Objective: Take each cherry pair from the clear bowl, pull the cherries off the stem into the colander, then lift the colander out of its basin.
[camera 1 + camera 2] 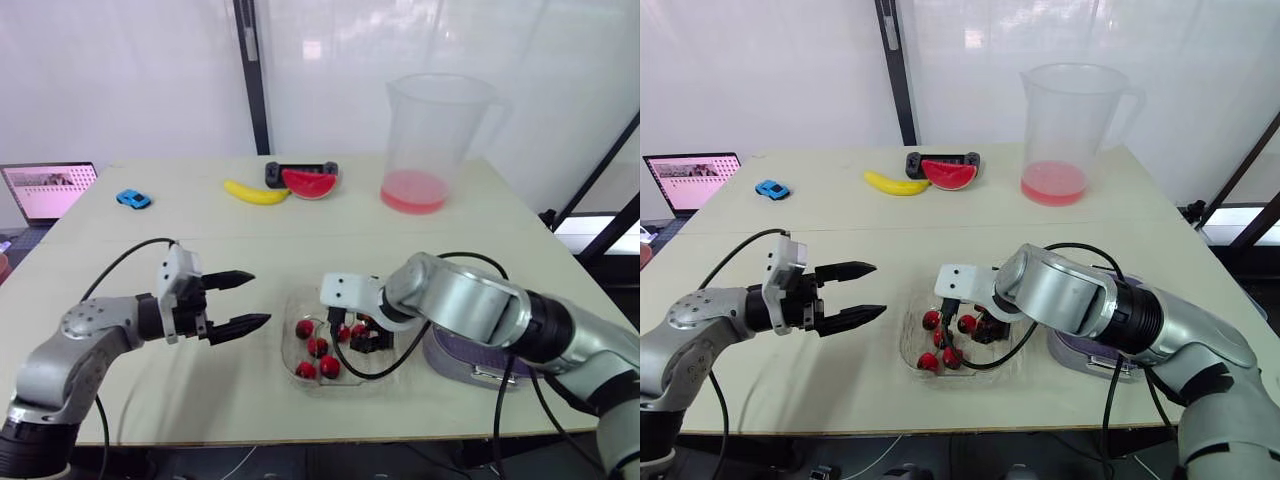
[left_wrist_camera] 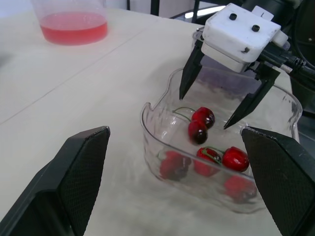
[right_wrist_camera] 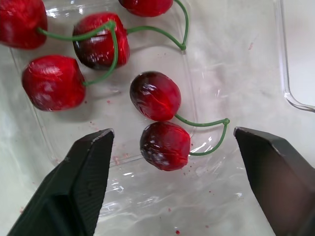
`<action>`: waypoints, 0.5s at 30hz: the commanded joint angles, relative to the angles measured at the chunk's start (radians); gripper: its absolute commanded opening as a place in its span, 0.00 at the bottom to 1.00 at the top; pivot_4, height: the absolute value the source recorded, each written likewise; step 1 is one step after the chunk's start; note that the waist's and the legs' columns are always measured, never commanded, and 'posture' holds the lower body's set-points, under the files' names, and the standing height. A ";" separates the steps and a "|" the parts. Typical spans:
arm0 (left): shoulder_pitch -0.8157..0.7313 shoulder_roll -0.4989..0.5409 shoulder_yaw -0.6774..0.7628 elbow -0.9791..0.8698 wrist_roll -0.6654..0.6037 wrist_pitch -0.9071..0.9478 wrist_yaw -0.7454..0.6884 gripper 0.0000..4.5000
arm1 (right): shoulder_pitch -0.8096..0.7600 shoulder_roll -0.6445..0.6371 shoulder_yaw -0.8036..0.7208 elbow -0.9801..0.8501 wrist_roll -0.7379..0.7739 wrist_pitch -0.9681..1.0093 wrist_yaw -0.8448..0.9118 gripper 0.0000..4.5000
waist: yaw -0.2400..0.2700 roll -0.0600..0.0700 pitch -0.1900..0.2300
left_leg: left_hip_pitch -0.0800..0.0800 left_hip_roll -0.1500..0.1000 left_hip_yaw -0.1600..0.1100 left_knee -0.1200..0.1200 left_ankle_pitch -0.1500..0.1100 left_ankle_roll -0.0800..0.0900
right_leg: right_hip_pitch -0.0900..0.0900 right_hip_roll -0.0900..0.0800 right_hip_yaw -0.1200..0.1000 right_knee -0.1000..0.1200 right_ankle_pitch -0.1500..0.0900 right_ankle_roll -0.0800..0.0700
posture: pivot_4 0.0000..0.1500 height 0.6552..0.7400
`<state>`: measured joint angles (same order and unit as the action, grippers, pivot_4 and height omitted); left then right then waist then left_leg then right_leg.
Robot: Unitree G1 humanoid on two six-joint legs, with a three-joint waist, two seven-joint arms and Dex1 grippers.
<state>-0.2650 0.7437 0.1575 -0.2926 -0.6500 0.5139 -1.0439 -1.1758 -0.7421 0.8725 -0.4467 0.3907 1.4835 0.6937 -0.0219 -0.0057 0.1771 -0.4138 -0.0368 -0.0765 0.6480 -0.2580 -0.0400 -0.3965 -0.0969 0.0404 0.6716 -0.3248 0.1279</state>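
The clear bowl (image 1: pixel 289 338) sits at the table's front middle with several red cherries (image 1: pixel 317 347) on green stems. My right gripper (image 3: pixel 173 130) is open and lowered into the bowl. Its fingers stand either side of one dark cherry pair (image 3: pixel 155 96), apart from it. The same gripper (image 2: pixel 204 110) shows from the other arm, over a cherry pair (image 2: pixel 203 117). My left gripper (image 1: pixel 250 300) hovers open and empty just left of the bowl. Right of the bowl is the purple colander (image 1: pixel 468 364) in its basin, mostly hidden behind my right arm.
A large clear pitcher (image 1: pixel 435 140) with red liquid stands at the back right. A banana (image 1: pixel 255 192), a watermelon slice (image 1: pixel 310 183) and a blue toy car (image 1: pixel 132 199) lie along the back. A laptop (image 1: pixel 48 190) is at the far left.
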 commanded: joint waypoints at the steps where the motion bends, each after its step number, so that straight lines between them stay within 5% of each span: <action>1: 0.005 0.002 0.006 -0.025 -0.006 -0.011 -0.001 1.00 | -0.024 -0.007 0.015 -0.010 -0.018 -0.013 0.007 0.86 | 0.000 0.000 0.000 | 0.000 0.000 0.000 0.000 0.000 0.000 | 0.000 0.000 0.000 0.000 0.000 0.000 | 1.00 1.00; 12: 0.040 -0.016 0.014 -0.072 -0.013 -0.015 0.031 1.00 | -0.032 -0.037 0.120 0.008 -0.080 -0.084 0.044 0.86 | 0.000 0.000 0.000 | 0.000 0.000 0.000 0.000 0.000 0.000 | 0.000 0.000 0.000 0.000 0.000 0.000 | 1.00 1.00; 15: 0.054 -0.020 0.025 -0.082 -0.016 -0.014 0.042 1.00 | -0.026 -0.033 0.147 0.034 -0.112 -0.120 0.055 0.68 | 0.000 0.000 0.000 | 0.000 0.000 0.000 0.000 0.000 0.000 | 0.000 0.000 0.000 0.000 0.000 0.000 | 1.00 1.00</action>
<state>-0.2085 0.7240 0.1517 -0.3380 -0.6472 0.5135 -1.0100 -1.1897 -0.7736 1.0111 -0.4216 0.3054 1.3873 0.7439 -0.0217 -0.0058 0.1771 -0.4138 -0.0366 -0.0766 0.6480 -0.2580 -0.0400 -0.3963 -0.0969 0.0404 0.6713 -0.3248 0.1279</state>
